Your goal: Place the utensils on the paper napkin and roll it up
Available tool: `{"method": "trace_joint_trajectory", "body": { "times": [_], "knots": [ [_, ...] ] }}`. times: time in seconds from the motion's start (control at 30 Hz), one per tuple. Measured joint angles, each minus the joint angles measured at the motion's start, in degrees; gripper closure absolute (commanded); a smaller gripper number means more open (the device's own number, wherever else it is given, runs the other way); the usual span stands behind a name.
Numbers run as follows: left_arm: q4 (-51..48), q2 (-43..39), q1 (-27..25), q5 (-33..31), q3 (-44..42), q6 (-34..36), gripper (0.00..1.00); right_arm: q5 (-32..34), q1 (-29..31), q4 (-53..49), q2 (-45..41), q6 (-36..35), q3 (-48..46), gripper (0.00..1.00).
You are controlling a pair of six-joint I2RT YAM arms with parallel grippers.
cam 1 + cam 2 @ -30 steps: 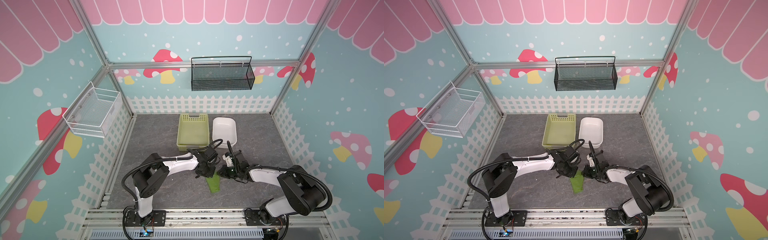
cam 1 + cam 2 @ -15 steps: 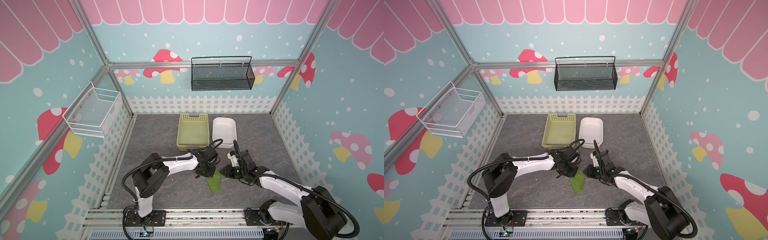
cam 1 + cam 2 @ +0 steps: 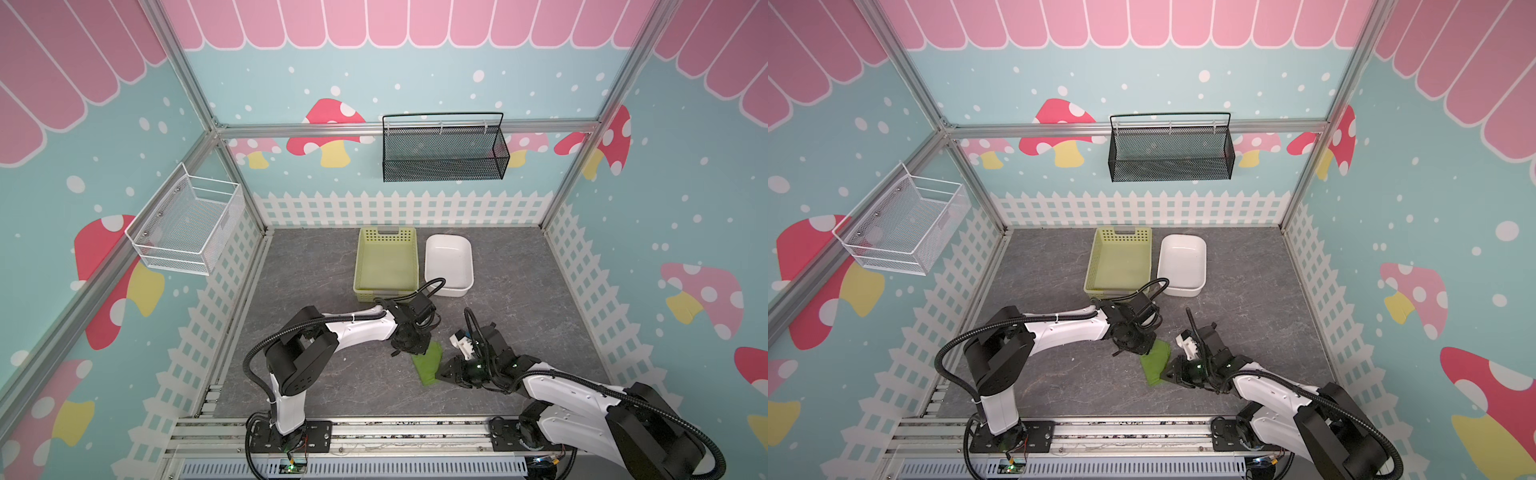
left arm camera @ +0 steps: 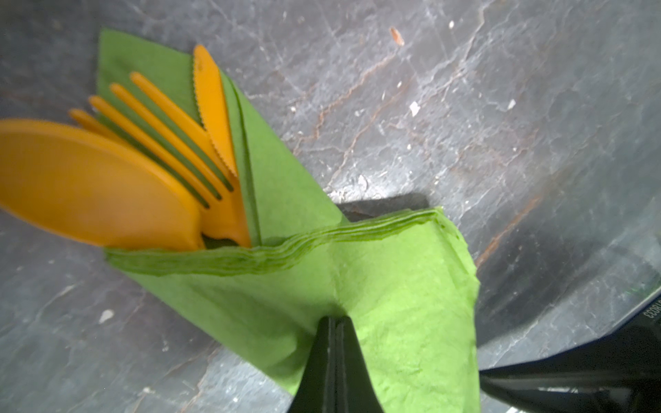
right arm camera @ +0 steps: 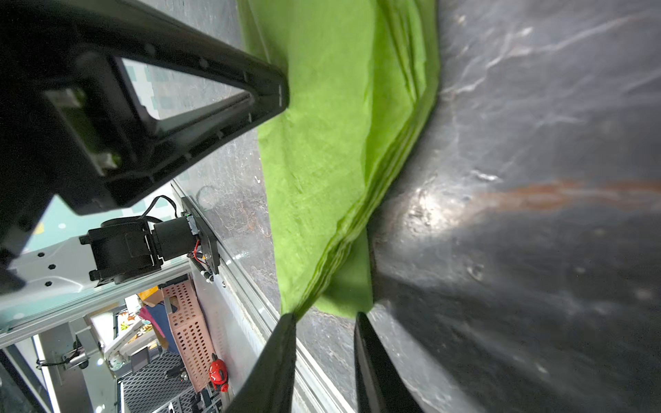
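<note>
Paper napkin, folded round the orange utensils, lies on the counter — left claw closed tight, tips pressing its fold; right claw parted a little, empty, beside its corner.

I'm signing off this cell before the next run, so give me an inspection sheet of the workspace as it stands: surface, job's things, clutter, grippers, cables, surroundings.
Surface: grey marbled tabletop; small pale specks show in the left wrist view.
Job's things: paper napkin folded over the utensils; three orange heads stick out of one end.
Clutter: yellow-green basket and white dish side by side at the back.
Grippers: left gripper shut, tips pressed on the napkin; right gripper open at the napkin's corner.
Cables: black cable loops up from the left wrist near the dish; no snag seen.
Surroundings: black mesh basket on the rear wall, white wire basket on the left wall.
</note>
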Motion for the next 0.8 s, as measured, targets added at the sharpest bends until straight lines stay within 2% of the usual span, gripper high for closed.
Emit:
{"method": "trace_joint_trajectory", "body": {
  "times": [0.33,0.43,0.63,0.8],
  "knots": [
    [0.0,0.0,0.0,0.0,0.0,0.0,1.0,-2.2,0.0,8.1,2.6,3.4,-1.5,0.7],
    [0.0,0.0,0.0,0.0,0.0,0.0,1.0,-2.3,0.0,8.8,3.0,3.7,-1.6,0.77],
    [0.0,0.0,0.0,0.0,0.0,0.0,1.0,-1.7,0.0,9.8,3.7,4.0,-1.6,0.98],
    [0.0,0.0,0.0,0.0,0.0,0.0,1.0,0.3,0.0,7.7,4.4,2.8,-0.5,1.0]
  ]
}}
